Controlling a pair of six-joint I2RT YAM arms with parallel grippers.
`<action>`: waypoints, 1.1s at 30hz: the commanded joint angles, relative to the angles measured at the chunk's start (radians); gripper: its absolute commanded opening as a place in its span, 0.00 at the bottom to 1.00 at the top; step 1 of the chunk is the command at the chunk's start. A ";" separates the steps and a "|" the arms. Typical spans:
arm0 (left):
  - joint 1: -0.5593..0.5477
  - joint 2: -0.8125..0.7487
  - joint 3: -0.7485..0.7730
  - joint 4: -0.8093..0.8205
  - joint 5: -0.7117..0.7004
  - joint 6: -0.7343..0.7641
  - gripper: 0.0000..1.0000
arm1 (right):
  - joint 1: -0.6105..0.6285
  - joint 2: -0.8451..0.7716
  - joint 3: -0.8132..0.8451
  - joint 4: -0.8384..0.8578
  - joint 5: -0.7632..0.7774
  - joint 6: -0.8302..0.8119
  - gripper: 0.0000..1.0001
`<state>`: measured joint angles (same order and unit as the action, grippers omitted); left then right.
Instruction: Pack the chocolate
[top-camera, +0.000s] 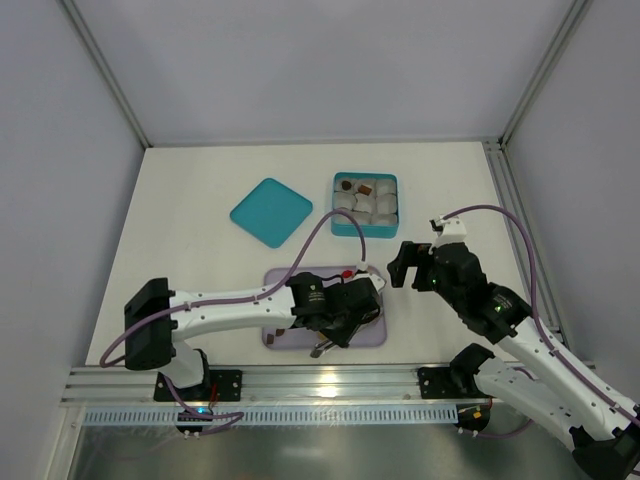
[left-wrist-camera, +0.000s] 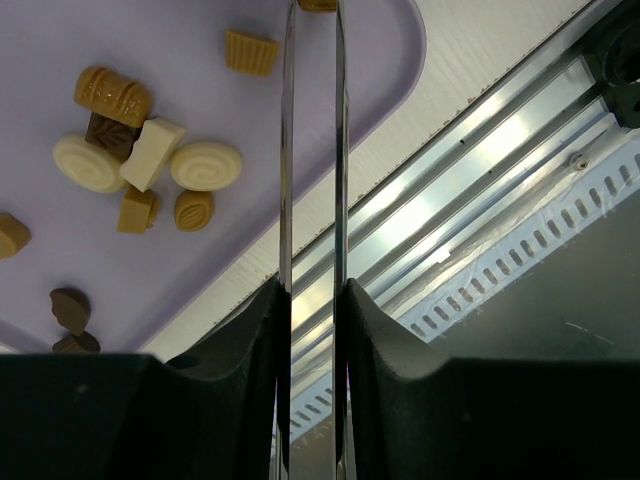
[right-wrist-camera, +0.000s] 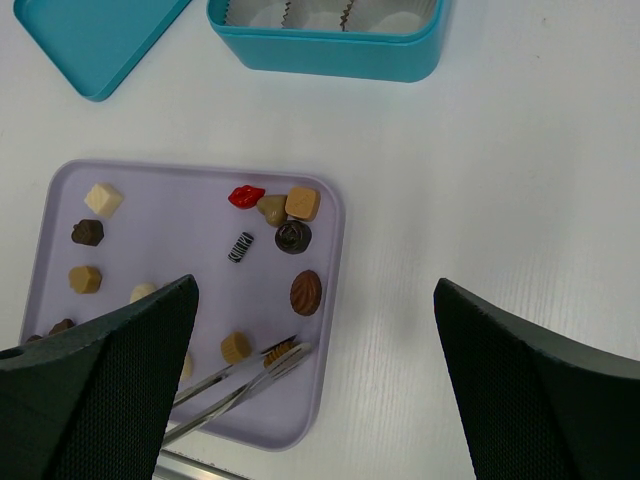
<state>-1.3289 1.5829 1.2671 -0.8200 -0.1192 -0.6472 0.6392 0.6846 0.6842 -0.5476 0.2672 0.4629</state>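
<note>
Loose chocolate (right-wrist-camera: 306, 292) pieces in tan, cream, dark brown and red lie scattered on a lavender tray (top-camera: 280, 281). My left gripper (left-wrist-camera: 313, 290) hangs over the tray's near edge, shut on metal tweezers (left-wrist-camera: 286, 150). The tweezer tips (right-wrist-camera: 288, 354) pinch a ridged tan chocolate (right-wrist-camera: 276, 349) near the tray's front right corner. Off to the right of the tray, my right gripper (right-wrist-camera: 315, 298) hangs open and empty above the white table. The teal box (top-camera: 340, 228) holds white paper cups, and two of them at the back left have a brown piece (top-camera: 347, 186).
A teal lid (top-camera: 271, 211) lies flat to the left of the box. The aluminium rail (left-wrist-camera: 470, 150) runs along the table's near edge, just past the tray. Grey walls close in the table on three sides.
</note>
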 joint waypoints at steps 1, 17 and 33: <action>-0.007 -0.003 0.050 -0.001 -0.016 0.012 0.20 | -0.004 -0.019 0.002 0.011 0.021 0.003 1.00; 0.158 0.003 0.314 -0.080 -0.103 0.106 0.20 | -0.004 -0.013 0.021 0.015 0.023 -0.001 1.00; 0.441 0.412 0.857 -0.011 -0.080 0.308 0.20 | -0.004 -0.069 0.130 -0.101 0.109 0.006 1.00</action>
<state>-0.9066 1.9324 2.0300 -0.8780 -0.1944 -0.4099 0.6392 0.6422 0.7586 -0.6235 0.3386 0.4633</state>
